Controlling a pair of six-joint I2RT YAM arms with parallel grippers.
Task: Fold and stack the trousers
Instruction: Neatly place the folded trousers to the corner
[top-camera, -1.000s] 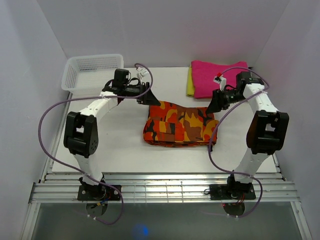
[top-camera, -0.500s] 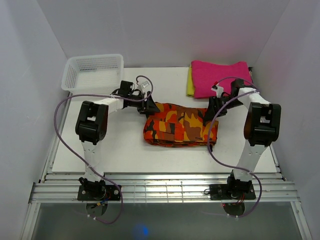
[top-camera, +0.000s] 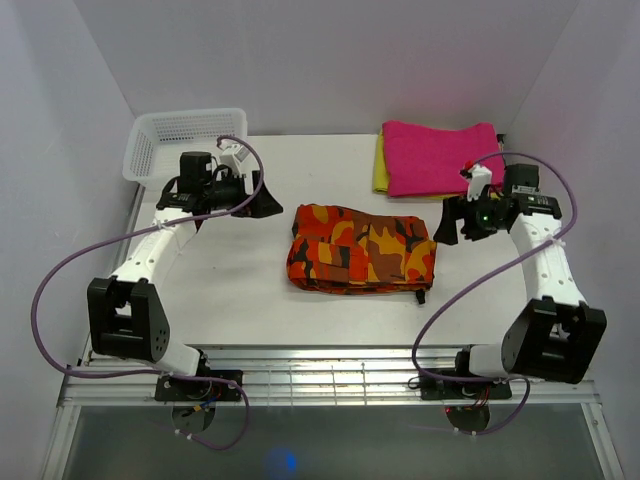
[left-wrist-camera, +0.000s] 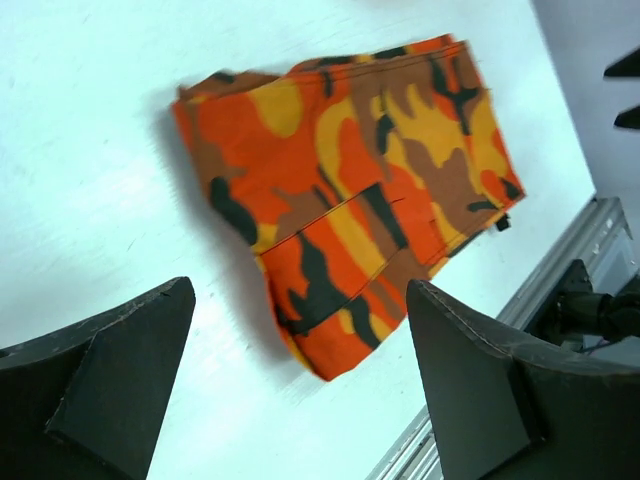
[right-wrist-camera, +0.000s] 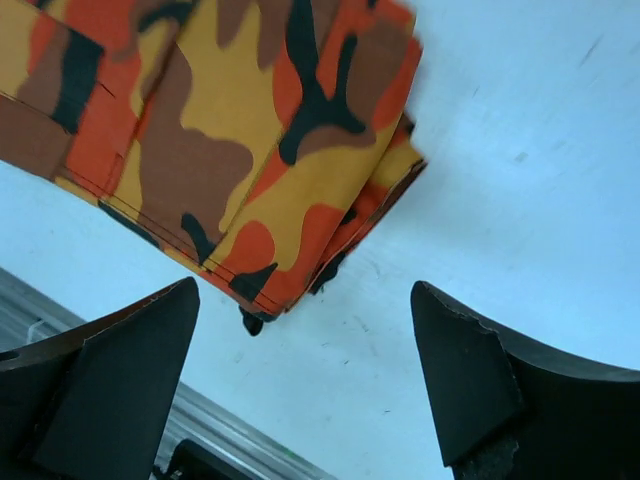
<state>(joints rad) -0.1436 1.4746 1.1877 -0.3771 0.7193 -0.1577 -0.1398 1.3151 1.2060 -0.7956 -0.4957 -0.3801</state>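
Observation:
The camouflage trousers (top-camera: 361, 248) lie folded into a flat rectangle at the middle of the white table (top-camera: 240, 290). They also show in the left wrist view (left-wrist-camera: 350, 190) and the right wrist view (right-wrist-camera: 210, 130). My left gripper (top-camera: 268, 203) hangs open to the left of the fold, apart from the cloth, its fingers (left-wrist-camera: 110, 380) wide with only table between them. To the right of the fold my right gripper (top-camera: 447, 222) is open too, nothing between its fingers (right-wrist-camera: 480, 380).
A white mesh basket (top-camera: 186, 143) stands at the back left. A magenta-pink folded cloth (top-camera: 440, 156) lies on a yellow one (top-camera: 380, 166) at the back right. A metal rail (top-camera: 330, 378) runs along the near table edge.
Both grippers let go of the fold's back corners, opened wide and drew outward, left arm to the left, right arm to the right. The trousers stayed put.

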